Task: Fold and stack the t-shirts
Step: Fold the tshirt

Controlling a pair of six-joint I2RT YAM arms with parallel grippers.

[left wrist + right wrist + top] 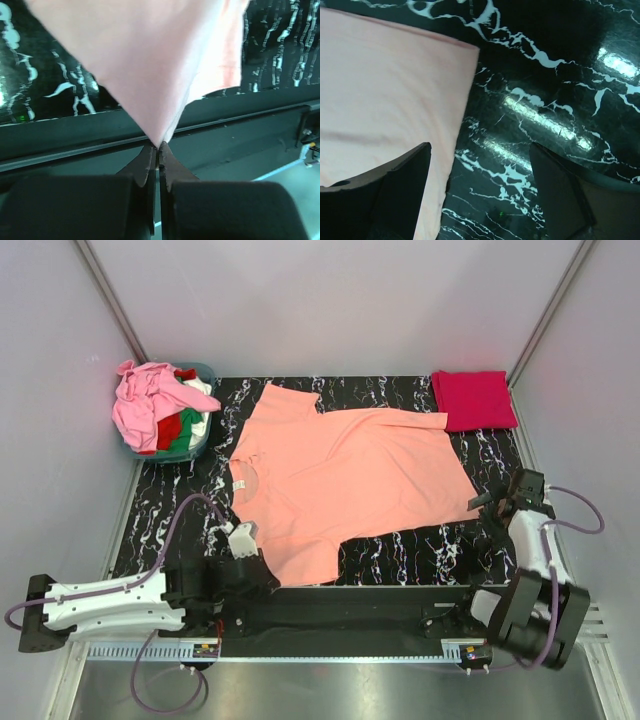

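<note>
Across the counter point(400, 550) lies the orange shirt point(345, 480), unfolded. My left pincer point(158, 150) is clamped on its near corner; my right pincer point(480, 185) gapes empty over its hem. One crimson shirt point(473, 398) sits folded; more shirts point(150, 405) wait in the tub point(190, 451).

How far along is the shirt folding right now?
Done: one crimson shirt lies folded at the far right corner. In hand: the salmon shirt is spread flat, unfolded; the left pincer is shut on a point of its cloth, the right pincer open over its hem corner. Left: folding this one, plus the pink, red, green and white shirts heaped in the tub.
</note>
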